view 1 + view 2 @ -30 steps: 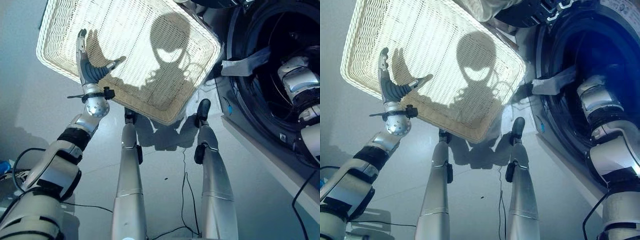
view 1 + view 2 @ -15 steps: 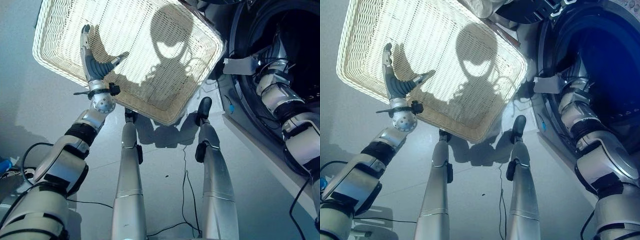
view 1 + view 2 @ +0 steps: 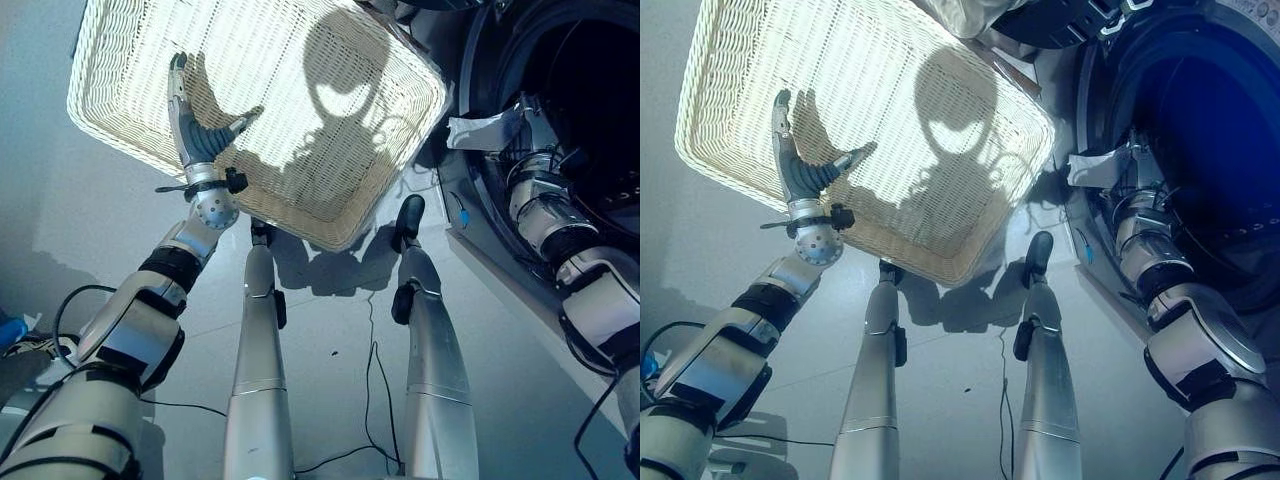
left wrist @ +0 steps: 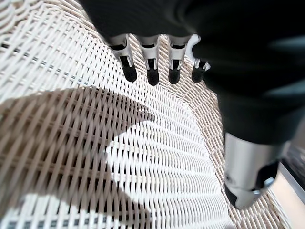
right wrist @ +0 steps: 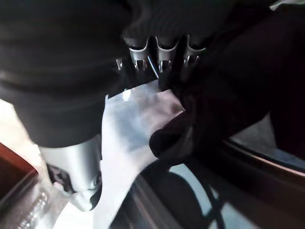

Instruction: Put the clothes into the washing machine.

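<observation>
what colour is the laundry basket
Cream-white woven wicker basket, clearest in the right eye view.

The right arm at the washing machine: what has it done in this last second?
It drew back out of the washing machine drum, so the right hand now sits by the pale cloth at the door rim. The left hand stayed open over the wicker basket.

The right hand (image 5: 157,52) is pulling back out of the washing machine (image 3: 590,120) toward the pale cloth (image 3: 480,130) at its rim.
</observation>
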Robot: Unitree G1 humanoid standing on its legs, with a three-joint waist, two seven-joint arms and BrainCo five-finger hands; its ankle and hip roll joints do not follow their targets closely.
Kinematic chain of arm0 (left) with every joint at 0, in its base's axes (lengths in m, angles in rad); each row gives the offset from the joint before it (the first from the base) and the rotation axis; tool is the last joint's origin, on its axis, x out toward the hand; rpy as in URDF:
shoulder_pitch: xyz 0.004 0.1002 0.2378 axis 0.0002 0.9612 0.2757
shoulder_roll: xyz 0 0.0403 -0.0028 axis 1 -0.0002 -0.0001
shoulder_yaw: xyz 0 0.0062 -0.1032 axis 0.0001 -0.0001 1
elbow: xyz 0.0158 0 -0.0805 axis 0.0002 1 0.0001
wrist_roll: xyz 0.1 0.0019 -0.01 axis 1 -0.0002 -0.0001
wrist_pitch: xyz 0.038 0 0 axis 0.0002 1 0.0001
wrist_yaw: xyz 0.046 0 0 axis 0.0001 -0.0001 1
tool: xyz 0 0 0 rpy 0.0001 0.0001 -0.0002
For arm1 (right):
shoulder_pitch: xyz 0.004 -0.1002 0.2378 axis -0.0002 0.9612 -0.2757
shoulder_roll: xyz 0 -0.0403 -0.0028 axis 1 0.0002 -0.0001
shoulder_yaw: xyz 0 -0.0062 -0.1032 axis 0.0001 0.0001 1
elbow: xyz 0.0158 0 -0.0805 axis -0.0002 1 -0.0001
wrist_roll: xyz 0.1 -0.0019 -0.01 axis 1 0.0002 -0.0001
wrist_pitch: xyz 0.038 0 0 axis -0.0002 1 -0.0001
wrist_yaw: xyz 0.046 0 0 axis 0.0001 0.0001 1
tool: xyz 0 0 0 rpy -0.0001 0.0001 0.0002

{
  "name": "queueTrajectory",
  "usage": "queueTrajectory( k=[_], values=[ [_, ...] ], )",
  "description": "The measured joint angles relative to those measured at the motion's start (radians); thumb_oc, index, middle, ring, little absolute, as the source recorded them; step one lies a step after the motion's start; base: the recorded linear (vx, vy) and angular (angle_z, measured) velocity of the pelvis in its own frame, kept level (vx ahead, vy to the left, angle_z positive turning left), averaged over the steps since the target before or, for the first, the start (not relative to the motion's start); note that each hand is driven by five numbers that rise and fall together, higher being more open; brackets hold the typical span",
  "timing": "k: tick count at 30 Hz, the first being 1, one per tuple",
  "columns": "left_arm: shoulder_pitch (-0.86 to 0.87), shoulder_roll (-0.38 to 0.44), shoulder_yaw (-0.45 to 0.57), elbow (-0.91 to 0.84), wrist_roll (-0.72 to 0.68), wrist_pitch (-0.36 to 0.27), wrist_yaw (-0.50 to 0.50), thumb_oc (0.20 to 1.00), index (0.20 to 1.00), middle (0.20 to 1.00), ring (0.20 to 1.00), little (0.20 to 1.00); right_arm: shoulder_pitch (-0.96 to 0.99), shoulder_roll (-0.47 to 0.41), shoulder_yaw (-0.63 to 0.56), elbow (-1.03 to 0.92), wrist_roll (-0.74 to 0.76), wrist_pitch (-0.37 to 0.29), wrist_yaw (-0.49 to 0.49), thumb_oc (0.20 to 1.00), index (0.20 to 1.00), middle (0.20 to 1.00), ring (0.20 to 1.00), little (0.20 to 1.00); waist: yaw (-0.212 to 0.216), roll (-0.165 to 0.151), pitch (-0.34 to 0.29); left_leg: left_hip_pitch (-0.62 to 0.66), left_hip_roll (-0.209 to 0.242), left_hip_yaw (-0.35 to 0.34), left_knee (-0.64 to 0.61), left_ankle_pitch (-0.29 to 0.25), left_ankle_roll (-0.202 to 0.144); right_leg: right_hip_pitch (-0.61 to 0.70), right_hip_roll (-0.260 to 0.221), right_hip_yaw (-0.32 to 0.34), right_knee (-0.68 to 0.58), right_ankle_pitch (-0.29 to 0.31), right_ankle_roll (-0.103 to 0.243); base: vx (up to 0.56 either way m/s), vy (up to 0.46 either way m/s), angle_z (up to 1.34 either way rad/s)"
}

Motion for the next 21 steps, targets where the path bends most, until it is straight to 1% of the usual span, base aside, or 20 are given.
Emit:
queueTrajectory(
  k=[2, 5, 6, 7, 14, 21],
  values=[
    [0.0, -0.006, 0.0, 0.0, 0.0, 0.0, 0.001, 1.0, 1.0, 1.0, 1.0, 1.0, 0.0, 0.0, 0.001, 0.002, -0.001, 0.003, 0.005, 1.0, 1.0, 1.0, 1.0, 1.0, 0.001, 0.0, 0.0, 0.0, 0.0, 0.0, 0.0, 0.0, 0.0, 0.0, 0.0, 0.0, 0.0, 0.0, 0.0, 0.0, 0.0, 0.0],
    [0.005, -0.02, 0.0, 0.0, 0.0, 0.0, 0.003, 1.0, 1.0, 1.0, 1.0, 1.0, -0.002, 0.006, 0.001, 0.011, -0.039, 0.032, 0.019, 1.0, 1.0, 1.0, 1.0, 1.0, 0.004, 0.0, 0.0, 0.002, -0.003, 0.001, 0.001, 0.0, 0.0, 0.0, -0.003, 0.0, 0.002, 0.0, 0.0, 0.0, 0.0, 0.0],
    [0.004, -0.026, 0.0, 0.0, 0.0, 0.0, 0.004, 1.0, 1.0, 1.0, 1.0, 1.0, -0.003, 0.008, 0.001, 0.014, -0.044, 0.042, 0.021, 0.796, 0.796, 0.796, 0.796, 0.796, 0.006, 0.0, 0.0, 0.003, -0.004, 0.002, 0.001, 0.0, 0.0, 0.0, -0.005, 0.0, 0.003, 0.0, 0.0, 0.0, 0.0, 0.0],
    [0.002, -0.03, 0.0, 0.0, 0.001, 0.0, 0.004, 1.0, 1.0, 1.0, 1.0, 1.0, -0.004, 0.009, 0.001, 0.014, -0.048, 0.05, 0.022, 0.206, 0.206, 0.206, 0.206, 0.206, 0.007, 0.0, 0.0, 0.003, -0.006, 0.002, 0.001, 0.0, 0.001, 0.0, -0.006, 0.0, 0.003, 0.0, 0.0, 0.0, 0.0, 0.0],
    [0.006, -0.046, 0.0, 0.0, 0.001, 0.0, 0.012, 1.0, 1.0, 1.0, 1.0, 1.0, -0.045, 0.01, 0.002, 0.037, -0.088, 0.107, 0.03, 0.2, 0.2, 0.2, 0.2, 0.2, 0.022, 0.001, 0.0, 0.01, -0.011, 0.003, 0.002, 0.002, 0.003, 0.0, -0.013, 0.003, 0.018, -0.003, 0.001, 0.0, 0.0, 0.0],
    [0.004, -0.051, 0.0, 0.0, 0.001, 0.0, 0.012, 1.0, 1.0, 1.0, 1.0, 1.0, -0.07, 0.009, 0.005, 0.055, -0.099, 0.111, 0.031, 0.2, 0.2, 0.2, 0.2, 0.2, 0.023, 0.001, 0.0, 0.011, -0.011, 0.003, 0.001, 0.003, 0.002, -0.001, -0.013, 0.003, 0.018, -0.004, 0.001, 0.0, 0.0, 0.0]
  ],
)
